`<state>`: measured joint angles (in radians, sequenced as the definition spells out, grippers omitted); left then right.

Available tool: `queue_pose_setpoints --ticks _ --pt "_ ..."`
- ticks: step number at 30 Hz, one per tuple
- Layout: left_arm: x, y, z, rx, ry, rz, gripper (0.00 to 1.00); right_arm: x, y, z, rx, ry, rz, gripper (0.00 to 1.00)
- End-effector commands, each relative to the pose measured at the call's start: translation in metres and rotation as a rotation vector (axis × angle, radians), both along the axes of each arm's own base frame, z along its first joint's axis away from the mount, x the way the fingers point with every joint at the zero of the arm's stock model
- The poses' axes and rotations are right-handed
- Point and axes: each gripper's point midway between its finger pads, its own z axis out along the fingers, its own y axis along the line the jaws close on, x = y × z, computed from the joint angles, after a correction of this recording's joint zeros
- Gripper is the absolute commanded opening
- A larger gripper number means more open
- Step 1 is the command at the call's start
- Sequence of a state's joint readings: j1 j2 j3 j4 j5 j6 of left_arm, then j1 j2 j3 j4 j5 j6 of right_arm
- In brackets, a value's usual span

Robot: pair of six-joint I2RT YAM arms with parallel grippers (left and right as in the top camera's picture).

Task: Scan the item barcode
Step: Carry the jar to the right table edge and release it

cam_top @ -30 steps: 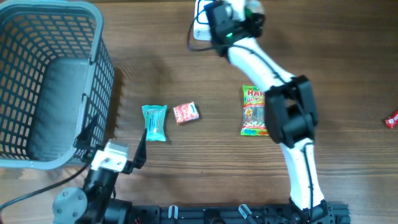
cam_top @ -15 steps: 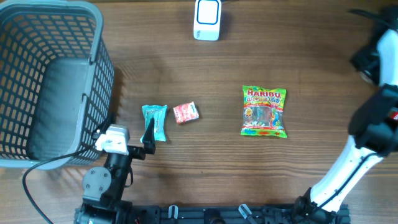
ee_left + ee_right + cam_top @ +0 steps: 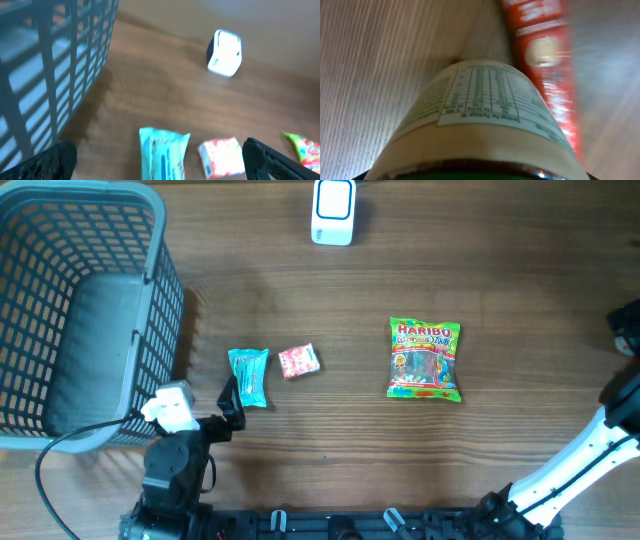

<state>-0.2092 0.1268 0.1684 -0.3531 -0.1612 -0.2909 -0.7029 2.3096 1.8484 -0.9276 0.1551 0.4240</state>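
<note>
A tan jar (image 3: 480, 115) with a white nutrition label fills the right wrist view, lying between my right gripper's jaws, which are shut on it; the fingers themselves are hidden. A red packet (image 3: 545, 65) lies on the wood just beyond it. Both my arms show overhead, the right one at the table's right edge. The white scanner (image 3: 333, 211) stands at the top centre. My left gripper (image 3: 157, 162) is open near the front, just short of a teal packet (image 3: 164, 155) and a small red-and-white packet (image 3: 222, 157).
A grey mesh basket (image 3: 80, 310) takes up the left side, close beside my left arm. A Haribo bag (image 3: 424, 359) lies right of centre. The teal packet (image 3: 249, 376) and the small red packet (image 3: 299, 361) lie side by side at the middle.
My right arm has swung from the scanner at the top centre out to the right edge, carrying the jar. The left arm has shifted slightly near the basket's corner.
</note>
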Motion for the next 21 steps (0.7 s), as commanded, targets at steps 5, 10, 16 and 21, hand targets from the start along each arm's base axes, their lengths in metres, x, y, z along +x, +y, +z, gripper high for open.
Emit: queue_pose_setpoints --ticks 5,10,16,21 --pt "-0.004 0.003 -0.014 0.011 0.052 0.015 1.00 0.027 0.012 0.017 0.059 -0.106 0.088 1.00" --pt "-0.001 0.003 -0.007 0.032 0.020 0.006 1.00 0.040 0.011 0.152 -0.057 -0.283 0.064 1.00" --pt "-0.006 0.004 -0.019 0.040 0.071 0.007 1.00 0.053 0.155 0.267 -0.003 -0.458 0.404 1.00" --pt "-0.023 0.007 -0.053 0.073 0.226 0.005 1.00 0.014 0.299 0.227 0.164 -0.123 0.806 1.00"
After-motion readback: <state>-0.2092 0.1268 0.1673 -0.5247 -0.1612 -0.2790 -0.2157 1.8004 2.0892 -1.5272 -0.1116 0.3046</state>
